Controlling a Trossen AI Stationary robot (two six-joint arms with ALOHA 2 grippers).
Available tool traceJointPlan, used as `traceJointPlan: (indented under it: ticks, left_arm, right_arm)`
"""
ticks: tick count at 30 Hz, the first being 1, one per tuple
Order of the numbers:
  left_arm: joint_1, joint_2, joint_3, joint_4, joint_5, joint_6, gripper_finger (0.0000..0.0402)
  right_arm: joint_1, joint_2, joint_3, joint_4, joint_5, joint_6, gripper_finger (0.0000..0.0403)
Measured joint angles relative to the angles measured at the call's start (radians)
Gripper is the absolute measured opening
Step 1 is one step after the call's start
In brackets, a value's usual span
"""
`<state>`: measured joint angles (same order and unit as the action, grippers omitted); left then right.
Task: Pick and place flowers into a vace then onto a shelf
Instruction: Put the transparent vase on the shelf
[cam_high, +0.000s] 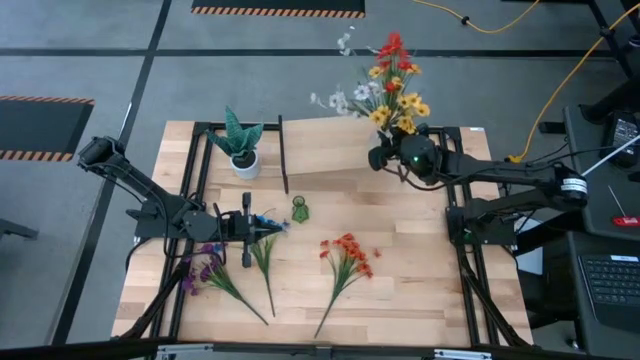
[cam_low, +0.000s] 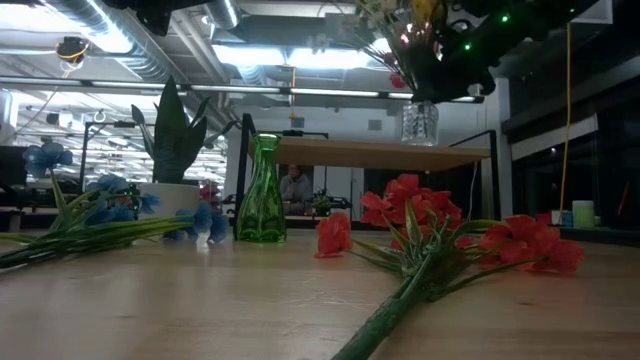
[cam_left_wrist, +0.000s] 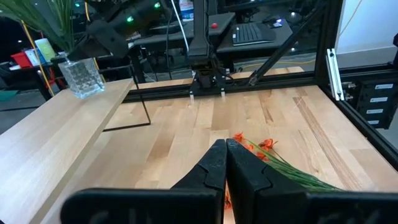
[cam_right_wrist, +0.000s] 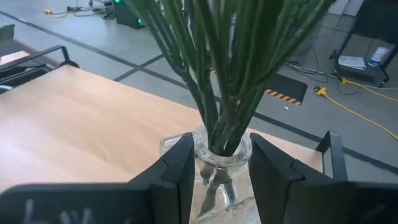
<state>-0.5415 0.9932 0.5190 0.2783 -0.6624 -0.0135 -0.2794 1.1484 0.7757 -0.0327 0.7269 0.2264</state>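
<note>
A clear glass vase holds a bunch of flowers with red, yellow and white blossoms. My right gripper is shut on the vase over the right part of the shelf. On the table lie a purple sprig, a blue sprig and a red-orange sprig. My left gripper is shut with nothing between its fingers and hovers above the blue sprig's blossoms. A small green vase stands upright on the table. My right gripper pinches the clear vase's neck just under the rim, one finger on each side. The fingers come in nearly level from the table's right side. The vase is upright with its base at the shelf top; whether it rests there I cannot tell.
A spiky green plant in a white pot stands at the table's far left beside the shelf's black legs. Black frame rails run along the table's sides. Bare wood shows between the sprigs and the near edge.
</note>
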Motion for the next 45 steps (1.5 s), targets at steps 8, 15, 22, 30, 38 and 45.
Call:
traceJointPlan:
  ticks: [8, 15, 22, 30, 38, 45]
  left_arm:
    - [0.000, 0.000, 0.000, -0.021, 0.000, 0.000, 0.0004]
    - [0.000, 0.000, 0.000, -0.021, 0.000, -0.009, 0.0001]
    - [0.000, 0.000, 0.000, -0.022, 0.000, -0.008, 0.0005]
    - [0.000, 0.000, 0.000, -0.027, 0.000, -0.008, 0.0003]
    - [0.000, 0.000, 0.000, -0.027, 0.000, -0.008, 0.0002]
    - [0.000, 0.000, 0.000, -0.016, -0.001, -0.008, 0.0006]
  right_arm:
    - [-0.024, 0.000, -0.013, 0.016, -0.006, -0.001, 0.0115]
    - [-0.035, 0.001, -0.013, 0.015, -0.006, -0.020, 0.0115]
    - [-0.053, 0.001, -0.013, 0.015, -0.006, -0.023, 0.0115]
    - [-0.053, 0.002, -0.013, 0.011, -0.023, -0.027, 0.0115]
    - [-0.073, 0.032, -0.012, 0.006, -0.024, -0.033, 0.0116]
    - [-0.084, 0.067, -0.008, 0.031, -0.034, -0.023, 0.0116]
